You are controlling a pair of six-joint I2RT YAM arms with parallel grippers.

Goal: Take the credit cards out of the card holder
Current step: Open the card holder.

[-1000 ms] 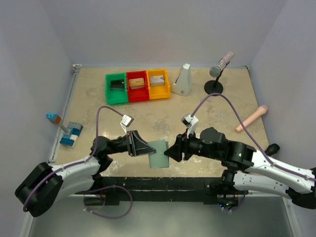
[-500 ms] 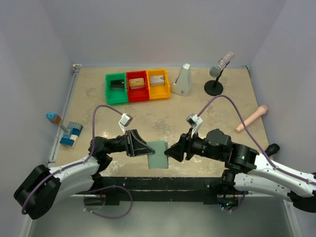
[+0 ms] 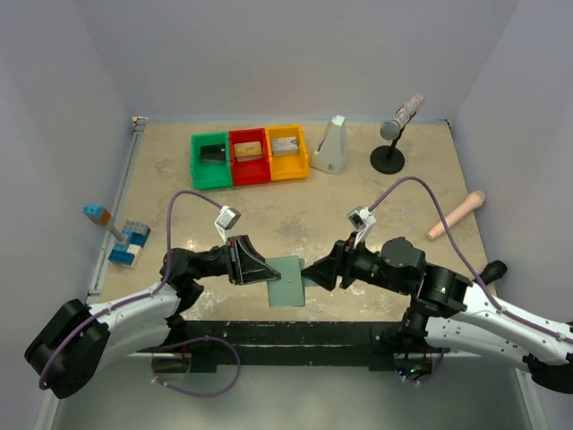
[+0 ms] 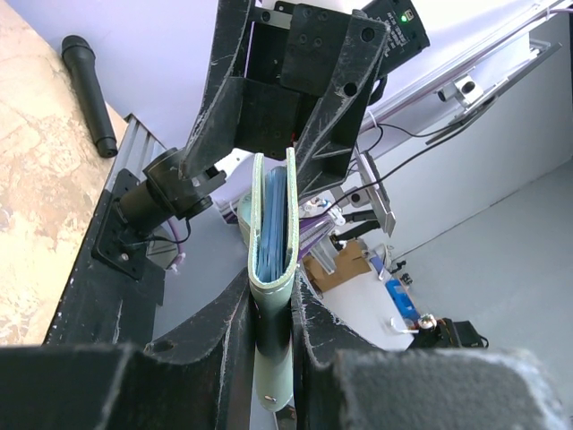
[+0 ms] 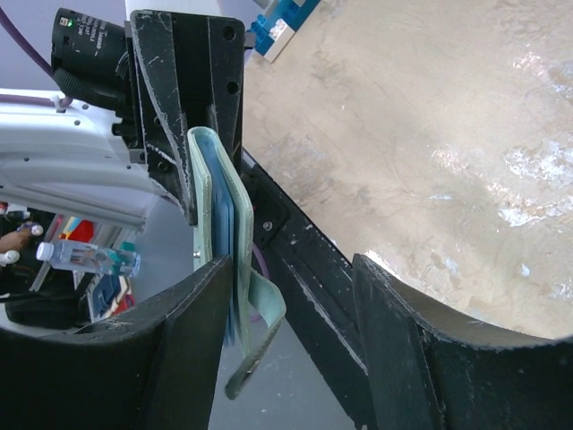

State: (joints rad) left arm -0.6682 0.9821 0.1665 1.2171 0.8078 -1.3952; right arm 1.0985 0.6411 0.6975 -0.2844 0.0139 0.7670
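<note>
Toy bricks [image 3: 128, 242]: blue and white blocks at the left edge of the table [image 3: 376, 193]. Their detail is too small to read.
Green bin [image 3: 212, 182]: rigid plastic, open top. It holds a dark flat piece that cannot be identified.
Red bin [image 3: 250, 177]: same shape as the green bin, touching it. It holds a tan flat piece.
Yellow bin [image 3: 288, 173]: touches the red bin and holds a pale grey flat piece.
Left gripper [image 3: 265, 270]: clenched on the folded spine of the card holder. Its fingers are matte black and scuffed.
Card holder [image 3: 288, 279]: held off the table between the two grippers, near the front edge. It is soft, matte and grey-green with a rounded fold. The leaves are nearly closed, with pale blue pocket edges showing in the slit.
Credit cards: hidden and not distinguishable inside the slit.
Snap tab [image 5: 258, 336]: a limp strap hanging loose.
Right gripper [image 3: 309, 273]: jaws released and standing apart, with one finger just beside the card holder's free edge. Contact cannot be told.
Microphone [image 3: 400, 116]: grey, tilted, on a round black base.
Pink cylinder [image 3: 457, 215]: smooth, lying flat at the far right.
</note>
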